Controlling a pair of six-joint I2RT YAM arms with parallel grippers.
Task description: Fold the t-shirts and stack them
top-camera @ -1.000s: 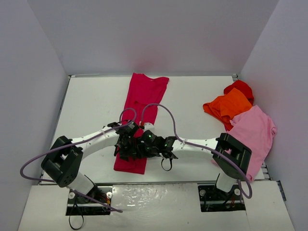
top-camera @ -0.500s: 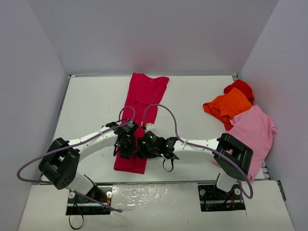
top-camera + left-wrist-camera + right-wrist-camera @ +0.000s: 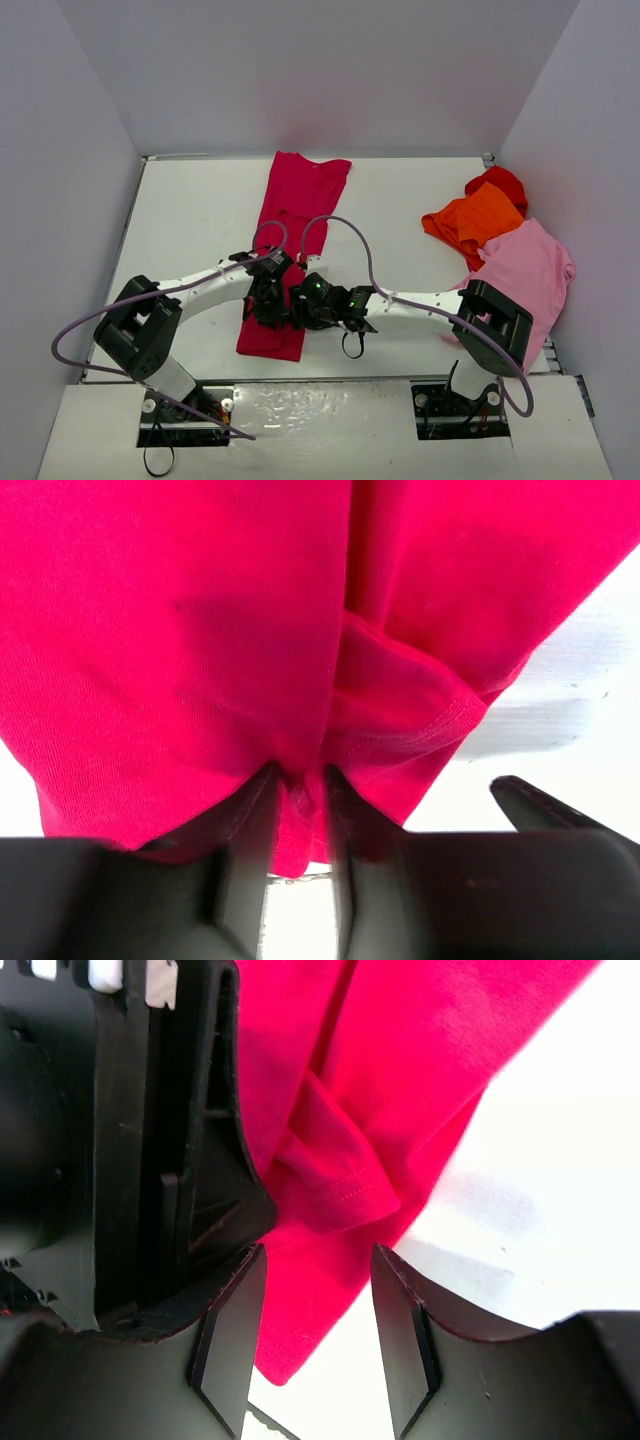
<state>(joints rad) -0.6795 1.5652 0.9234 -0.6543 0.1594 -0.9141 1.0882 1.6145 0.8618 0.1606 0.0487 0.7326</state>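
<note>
My left tool (image 3: 300,780) pinches a fold near the hem of the crimson shirt (image 3: 300,200), which lies as a lengthwise strip on the worktop (image 3: 200,220). My right tool (image 3: 318,1255) gapes astride its edge, seemingly holding nothing. The orange shirt (image 3: 480,222), pink shirt (image 3: 530,275) and red shirt (image 3: 500,183) lie heaped, unfolded.

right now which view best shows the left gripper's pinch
The left wrist view: the left gripper is close up, shut on a fold of the crimson t-shirt. The right wrist view shows only its black side; the top view is too distant to show the pinch.
</note>
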